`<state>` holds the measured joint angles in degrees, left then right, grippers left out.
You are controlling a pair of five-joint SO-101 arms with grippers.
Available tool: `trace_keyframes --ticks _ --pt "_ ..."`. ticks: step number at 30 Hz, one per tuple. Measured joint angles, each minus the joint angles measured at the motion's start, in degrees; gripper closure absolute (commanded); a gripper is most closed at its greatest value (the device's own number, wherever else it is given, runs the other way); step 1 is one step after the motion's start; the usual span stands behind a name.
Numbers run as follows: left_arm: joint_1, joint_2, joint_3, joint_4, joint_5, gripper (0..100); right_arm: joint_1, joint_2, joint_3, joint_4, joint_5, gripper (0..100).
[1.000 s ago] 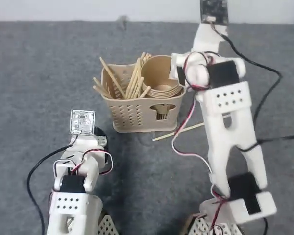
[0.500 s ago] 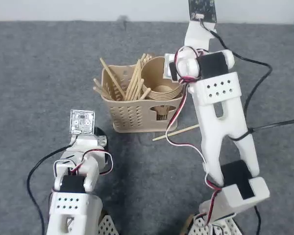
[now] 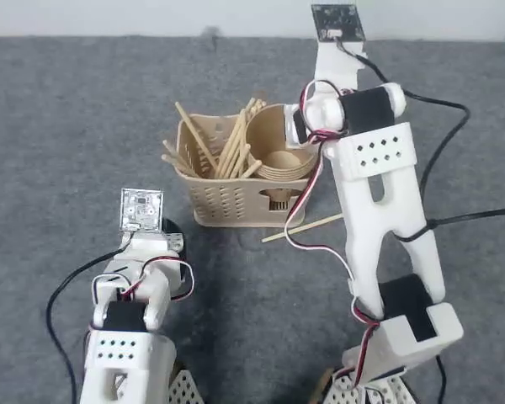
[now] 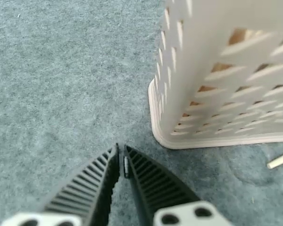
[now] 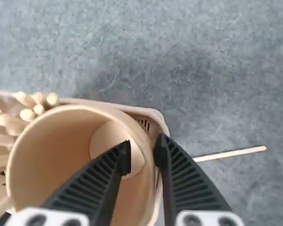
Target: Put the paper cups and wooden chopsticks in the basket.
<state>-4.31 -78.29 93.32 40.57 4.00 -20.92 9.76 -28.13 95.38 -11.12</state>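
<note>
Left fingers [image 4: 114,160] are clenched together on nothing, tips low over the grey table [image 3: 67,126], just short of the basket [image 3: 236,198] and its slotted wall. Beside the basket's base, one loose chopstick [image 3: 307,227] lies flat on the table, apart from the rest. Into the basket now: a bundle of wooden chopsticks [image 3: 227,147] leans in one compartment, and the paper cups [image 3: 278,156] sit stacked in the other. And over at the far side, the right fingers [image 5: 124,155] straddle the top cup's rim, one inside, one outside, not yet closed on the cup wall between them.
</note>
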Motion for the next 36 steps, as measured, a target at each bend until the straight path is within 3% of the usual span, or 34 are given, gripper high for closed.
trace_keyframes --ticks 2,5,22,30,32,36 --pt "0.0 0.0 0.0 0.0 0.0 99 0.0 0.8 -0.6 0.0 0.7 89.6" --pt "0.0 0.0 0.0 0.0 0.0 99 0.0 1.9 -0.9 0.0 1.6 99.8" --pt "0.0 0.0 0.0 0.0 0.0 99 3.7 3.3 -0.4 -17.4 -1.9 99.2" --pt "0.0 0.0 0.0 0.0 0.0 99 3.7 3.3 -0.1 -15.1 -2.0 99.1" --pt "0.0 0.0 0.0 0.0 0.0 99 3.7 3.1 -0.2 -12.7 -0.2 97.4" --pt "0.0 0.0 0.0 0.0 0.0 99 3.7 2.9 -0.3 -8.8 2.5 82.4"
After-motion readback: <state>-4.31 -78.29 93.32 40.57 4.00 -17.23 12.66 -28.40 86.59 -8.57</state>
